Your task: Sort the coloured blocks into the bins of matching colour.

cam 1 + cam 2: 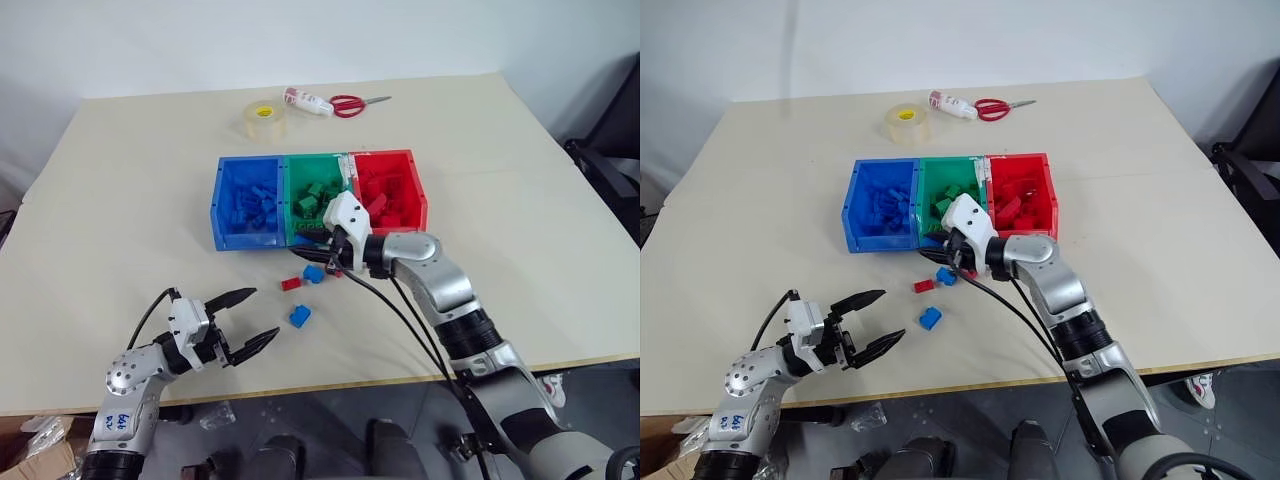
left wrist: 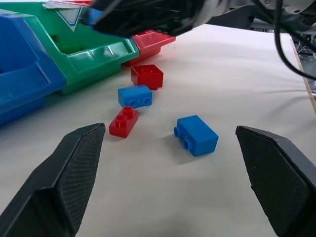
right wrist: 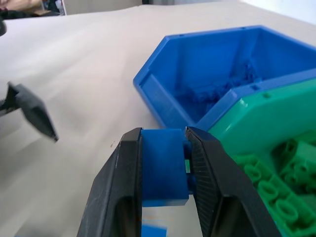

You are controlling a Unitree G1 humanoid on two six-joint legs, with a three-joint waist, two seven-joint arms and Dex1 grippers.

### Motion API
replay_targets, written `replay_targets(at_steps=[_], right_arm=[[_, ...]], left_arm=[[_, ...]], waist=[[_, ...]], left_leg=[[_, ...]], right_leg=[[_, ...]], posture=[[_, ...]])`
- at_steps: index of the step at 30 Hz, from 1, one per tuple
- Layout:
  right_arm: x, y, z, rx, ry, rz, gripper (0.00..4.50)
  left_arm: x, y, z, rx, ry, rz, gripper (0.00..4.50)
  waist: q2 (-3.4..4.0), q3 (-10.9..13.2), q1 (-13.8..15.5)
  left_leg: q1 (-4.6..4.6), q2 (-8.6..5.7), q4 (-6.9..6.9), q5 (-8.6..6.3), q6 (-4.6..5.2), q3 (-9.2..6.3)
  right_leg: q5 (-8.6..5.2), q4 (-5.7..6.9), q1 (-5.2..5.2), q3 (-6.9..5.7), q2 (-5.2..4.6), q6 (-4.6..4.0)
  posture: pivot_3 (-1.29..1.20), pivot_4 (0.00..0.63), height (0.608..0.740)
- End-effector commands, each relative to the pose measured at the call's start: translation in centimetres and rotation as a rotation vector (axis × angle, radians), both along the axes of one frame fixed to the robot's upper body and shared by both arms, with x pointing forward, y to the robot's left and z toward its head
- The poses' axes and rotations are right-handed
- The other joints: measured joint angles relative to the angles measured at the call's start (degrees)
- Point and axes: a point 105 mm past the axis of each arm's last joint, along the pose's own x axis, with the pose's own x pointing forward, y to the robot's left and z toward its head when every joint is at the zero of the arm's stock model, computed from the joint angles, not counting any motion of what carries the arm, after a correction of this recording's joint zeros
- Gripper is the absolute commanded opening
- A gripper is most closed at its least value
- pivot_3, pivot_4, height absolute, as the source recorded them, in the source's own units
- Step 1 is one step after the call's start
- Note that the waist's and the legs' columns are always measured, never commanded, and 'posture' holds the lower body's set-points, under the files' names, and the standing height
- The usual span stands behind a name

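Gripping a blue block (image 3: 163,165), the right gripper (image 3: 164,163) hangs at the green bin's (image 1: 317,190) front edge, beside the blue bin (image 1: 248,200). The left gripper (image 1: 243,320) stands released over the table (image 1: 120,210). Nearby clutter — tape roll (image 1: 265,118), scissors (image 1: 352,104).

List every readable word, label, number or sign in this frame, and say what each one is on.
Handwritten blue marks on a white sticker on the left arm: too small to read for certain.
Label on the small white bottle beside the red scissors: print too small to read.
Tape roll, blue bin, green bin, red bin and blocks: no text visible.
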Motion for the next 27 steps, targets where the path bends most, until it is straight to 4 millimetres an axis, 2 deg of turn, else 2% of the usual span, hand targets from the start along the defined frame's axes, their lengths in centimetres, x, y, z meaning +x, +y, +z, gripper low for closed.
replay_targets(at_steps=[1,13,18,20,24,27], right_arm=[[0.4,1.1,1.8,0.053,-0.058,0.013,0.94],[2.2,5.9,4.0,0.123,-0.134,0.003,0.94],[3.6,6.8,6.2,0.230,-0.208,-0.109,2.60],[3.5,6.8,6.3,0.254,-0.199,-0.103,3.24],[2.1,6.5,5.3,0.247,-0.193,0.001,3.24],[0.8,5.1,4.1,0.216,-0.178,0.092,3.24]], left_arm=[[-0.3,-0.1,0.6,0.003,-0.041,0.004,4.50],[-0.2,-0.1,0.6,-0.002,-0.045,0.018,4.50],[-0.2,-0.1,0.7,-0.004,-0.047,0.024,4.50],[-0.2,-0.1,0.7,-0.003,-0.048,0.027,4.50],[-0.1,0.0,0.7,-0.003,-0.049,0.030,4.50],[0.0,0.0,0.7,-0.004,-0.049,0.030,4.50]], waist=[[0.00,0.00,-0.06],[0.03,0.01,-1.21],[0.06,0.02,-1.74],[0.06,0.02,-1.77],[0.07,0.01,-1.79],[0.07,0.01,-1.66]], left_leg=[[0.00,0.00,0.00,0.00,0.00,0.00],[0.08,0.00,-0.04,0.00,-0.01,-0.03],[0.17,0.00,-0.14,0.00,-0.01,-0.05],[0.20,0.01,-0.16,-0.01,-0.01,-0.05],[0.21,0.01,-0.15,-0.01,-0.01,-0.05],[0.23,0.02,-0.14,-0.02,0.00,-0.06]], right_leg=[[0.00,0.01,-0.01,0.00,0.00,0.00],[0.03,0.15,-0.01,0.00,0.02,-0.08],[0.03,0.19,-0.01,0.00,0.05,-0.14],[0.04,0.20,-0.01,0.00,0.06,-0.15],[0.05,0.21,0.01,0.01,0.06,-0.17],[0.05,0.19,0.04,0.01,0.06,-0.17]], posture=[[0.00,0.150,0.740],[0.00,0.150,0.740],[0.00,0.150,0.740],[0.00,0.150,0.740],[0.00,0.150,0.740],[0.00,0.150,0.740]])
